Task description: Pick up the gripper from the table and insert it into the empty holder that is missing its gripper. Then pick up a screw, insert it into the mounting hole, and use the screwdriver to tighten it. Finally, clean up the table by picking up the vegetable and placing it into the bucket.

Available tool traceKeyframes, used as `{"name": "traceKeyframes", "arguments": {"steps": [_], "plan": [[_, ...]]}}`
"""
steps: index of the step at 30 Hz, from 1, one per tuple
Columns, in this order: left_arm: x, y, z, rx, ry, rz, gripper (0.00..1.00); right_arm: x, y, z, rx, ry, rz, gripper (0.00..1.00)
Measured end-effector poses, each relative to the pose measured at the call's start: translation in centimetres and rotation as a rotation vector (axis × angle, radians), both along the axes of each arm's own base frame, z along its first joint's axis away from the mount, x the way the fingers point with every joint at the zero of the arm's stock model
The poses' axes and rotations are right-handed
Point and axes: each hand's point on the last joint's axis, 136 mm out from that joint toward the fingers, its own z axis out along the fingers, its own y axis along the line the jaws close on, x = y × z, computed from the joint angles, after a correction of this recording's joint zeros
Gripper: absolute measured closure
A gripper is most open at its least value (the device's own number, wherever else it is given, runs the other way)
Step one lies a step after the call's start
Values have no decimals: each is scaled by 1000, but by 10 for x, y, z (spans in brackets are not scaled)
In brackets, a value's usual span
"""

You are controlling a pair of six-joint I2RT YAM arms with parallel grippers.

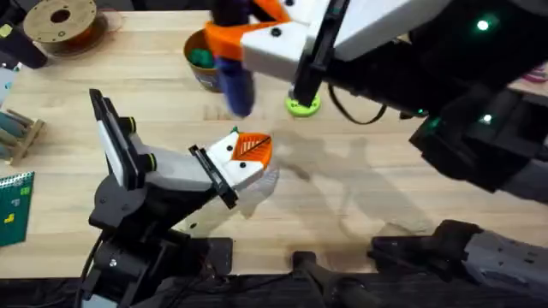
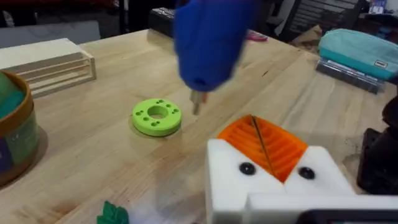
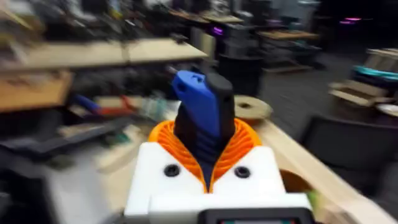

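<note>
My right gripper [image 1: 238, 38] reaches across the far side of the table, shut on the blue screwdriver [image 1: 236, 85] [image 3: 200, 102]. The screwdriver [image 2: 208, 43] hangs bit down high above the table, beside the green ring disc [image 2: 157, 116]. My left gripper [image 1: 251, 147] [image 2: 260, 138] hovers low at the table's middle, shut, its two orange pads pressed together with nothing between them. Both of its white blocks carry a black screw [image 2: 247, 168]. The bucket [image 1: 202, 60] [image 2: 13, 127] stands at the back with something green inside. A dark green leafy vegetable [image 2: 112, 214] lies near the left gripper. The loose gripper and the empty holder are out of view.
A wooden spool [image 1: 60, 21] sits at the back left corner. The green ring disc [image 1: 302, 105] lies right of the bucket. A wooden crate [image 2: 43, 62] and a teal case [image 2: 357, 46] stand farther off. A green notebook lies at the left edge.
</note>
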Motion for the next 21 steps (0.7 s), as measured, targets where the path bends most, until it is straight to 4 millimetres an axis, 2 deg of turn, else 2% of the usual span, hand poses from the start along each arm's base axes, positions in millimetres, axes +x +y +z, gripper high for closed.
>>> {"name": "traceKeyframes", "arguments": {"steps": [4,8,11,13,17,21], "plan": [[0,0,0,0,0,0,993,42,-29,-38,-199,-44,-201,968],[0,0,0,0,0,0,993,83,-76,-94,-520,-76,-409,968],[0,0,0,0,0,0,993,105,-112,-142,-802,-95,-489,968],[0,0,0,0,0,0,993,112,-130,-168,-972,-121,-497,968],[0,0,0,0,0,0,993,126,-153,-195,-1211,-214,-494,968],[0,0,0,0,0,0,993,139,-177,-219,-1359,-226,-486,968]]}}
